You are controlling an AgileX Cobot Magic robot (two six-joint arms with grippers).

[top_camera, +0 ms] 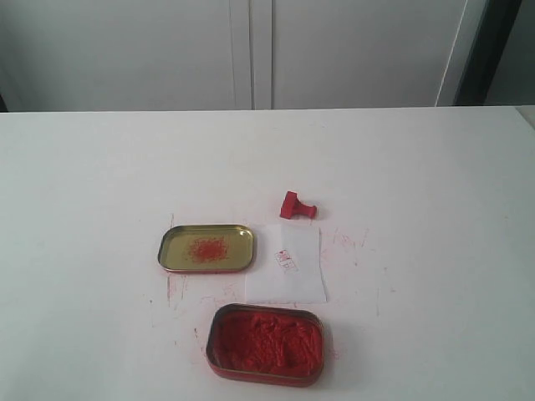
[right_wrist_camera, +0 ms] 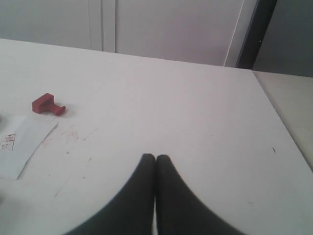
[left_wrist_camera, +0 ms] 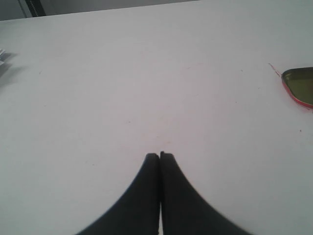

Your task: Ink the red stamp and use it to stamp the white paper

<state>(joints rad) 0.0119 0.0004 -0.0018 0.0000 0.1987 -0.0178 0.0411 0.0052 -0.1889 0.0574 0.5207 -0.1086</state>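
Observation:
The red stamp [top_camera: 297, 205] lies on its side on the white table, just beyond the white paper [top_camera: 286, 263], which bears a faint red print. The right wrist view also catches the red stamp [right_wrist_camera: 47, 104] and a corner of the white paper [right_wrist_camera: 22, 143]. My right gripper [right_wrist_camera: 155, 156] is shut with nothing in it, well away from the stamp. My left gripper [left_wrist_camera: 159, 154] is shut and empty over bare table. Neither gripper shows in the exterior view.
An open tin of red ink paste [top_camera: 266, 343] sits near the front edge, in front of the paper. Its gold lid [top_camera: 206, 248] lies left of the paper, and the lid's edge [left_wrist_camera: 299, 87] shows in the left wrist view. Red smears mark the table [top_camera: 100, 167].

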